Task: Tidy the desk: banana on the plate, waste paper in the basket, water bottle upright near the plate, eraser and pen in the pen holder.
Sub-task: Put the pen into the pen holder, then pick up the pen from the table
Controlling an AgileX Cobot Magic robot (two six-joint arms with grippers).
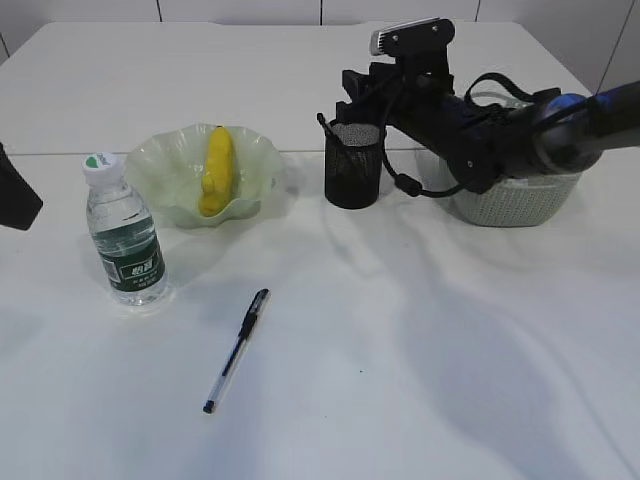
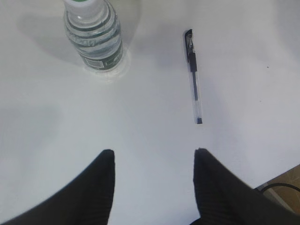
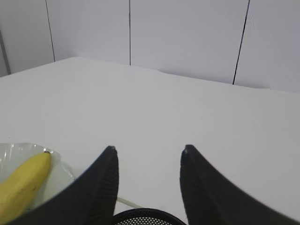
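Note:
The yellow banana lies in the green ruffled plate. To the plate's left, the water bottle stands upright. A clear pen lies flat on the desk in front. My right gripper hovers open over the black mesh pen holder, nothing between its fingers. A dark stick pokes from the holder's left rim. My left gripper is open above bare desk, short of the pen. Eraser and waste paper are hidden.
The grey-green basket stands right of the pen holder, mostly covered by my right arm. A dark part of the left arm shows at the left edge. White wall panels rise behind the desk's far edge.

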